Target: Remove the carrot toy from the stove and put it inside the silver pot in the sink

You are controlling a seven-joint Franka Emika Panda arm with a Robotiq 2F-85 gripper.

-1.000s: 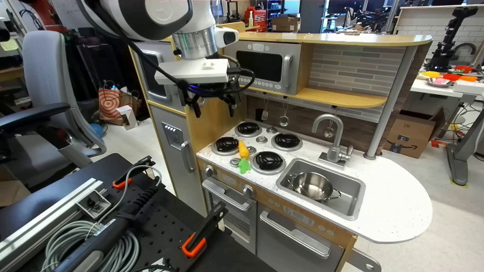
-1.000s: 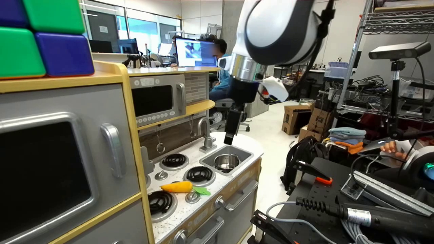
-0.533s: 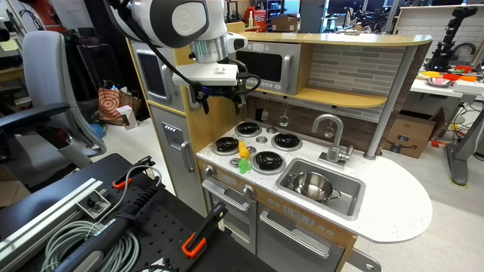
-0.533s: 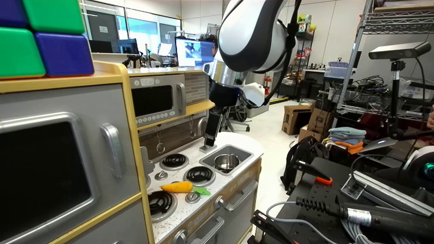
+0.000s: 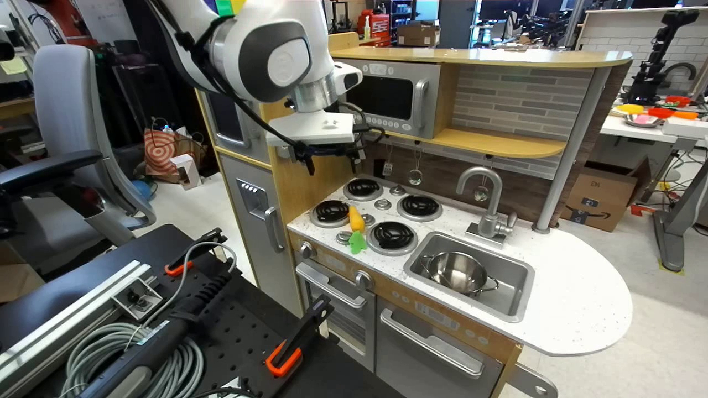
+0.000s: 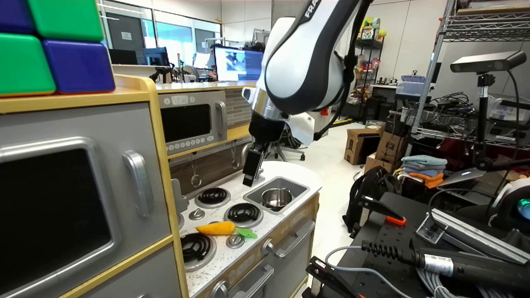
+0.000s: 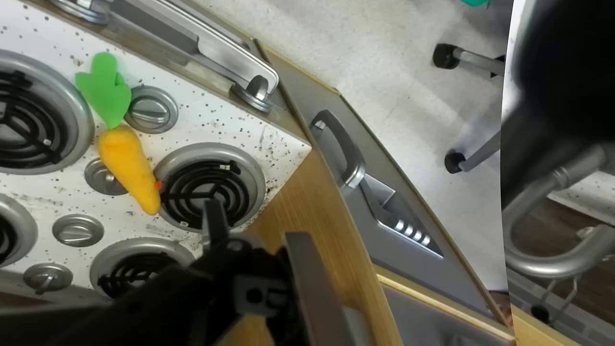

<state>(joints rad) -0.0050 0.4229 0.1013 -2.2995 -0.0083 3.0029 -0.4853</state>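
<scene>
Getting the carrot toy (image 5: pixel 357 223) seems to be the step now; it lies on the stove (image 5: pixel 386 215), near the front edge of the counter (image 5: pixel 569 293). The gripper (image 5: pixel 332 171) hangs higher, spread apart with nothing in it, so next it should go down and pinch. The wrist view leaves out the silver pot (image 5: pixel 457 272).

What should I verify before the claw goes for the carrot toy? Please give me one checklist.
1) Claw open, holding nothing: ok.
2) Carrot toy on the stove, uncovered: ok.
3) Claw lined up with the carrot toy: not ok, toy off to one side in the wrist view.
4) Silver pot in the sink, unlidded: ok.
5) Carrot toy short enough for the silver pot: cannot tell.
</scene>
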